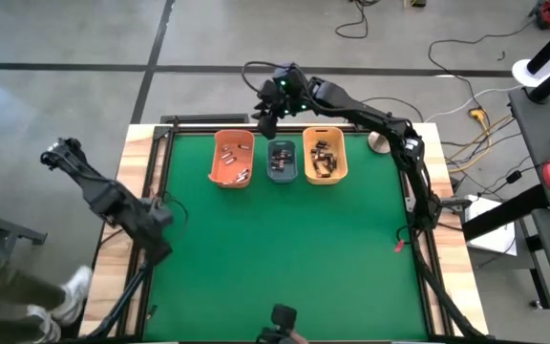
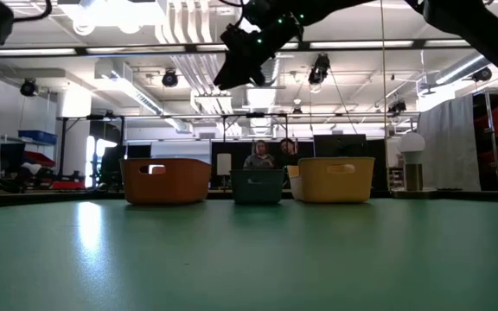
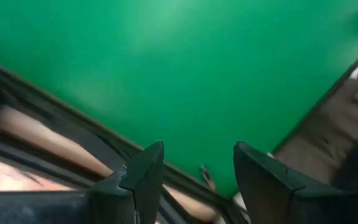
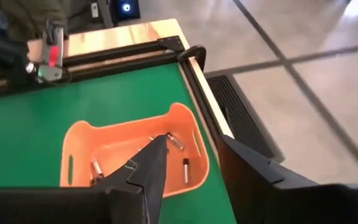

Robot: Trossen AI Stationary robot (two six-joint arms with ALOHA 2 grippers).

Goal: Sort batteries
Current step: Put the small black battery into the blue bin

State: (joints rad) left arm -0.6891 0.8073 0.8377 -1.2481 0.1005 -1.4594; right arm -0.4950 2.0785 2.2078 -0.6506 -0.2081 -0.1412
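Three bins sit in a row at the green table's (image 1: pixel 285 248) far edge in the high view: orange bin (image 1: pixel 232 158), blue-grey bin (image 1: pixel 283 161), yellow-orange bin (image 1: pixel 325 156), each holding batteries (image 1: pixel 323 161). The right hand (image 1: pixel 267 117) hovers above them. In the low view it hangs high. Left wrist: the left hand (image 3: pixel 197 174) spreads wide, empty, over the table's side edge. Right wrist: the fingers (image 4: pixel 151 168) gape wide, empty, above the orange bin.
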